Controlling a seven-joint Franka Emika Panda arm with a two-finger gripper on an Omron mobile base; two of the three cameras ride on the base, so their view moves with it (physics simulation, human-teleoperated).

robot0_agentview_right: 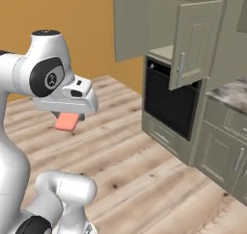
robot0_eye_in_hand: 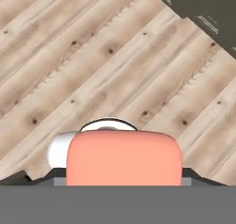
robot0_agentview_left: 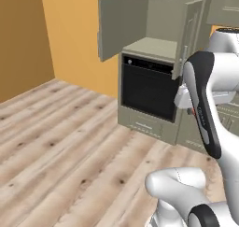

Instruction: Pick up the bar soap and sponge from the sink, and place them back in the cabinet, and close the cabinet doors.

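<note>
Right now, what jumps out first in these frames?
The salmon-pink bar soap stands out: the claw is shut on it, holding it in the air above the wood floor in the right base view. Beyond it, the cabinet above the black oven has both cabinet doors swung open.

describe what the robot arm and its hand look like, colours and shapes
The arm is glossy white with rounded, tubular links and black bands at the joints. A round dark joint cap shows on its side. The gripper hangs from a blocky white hand.
</note>
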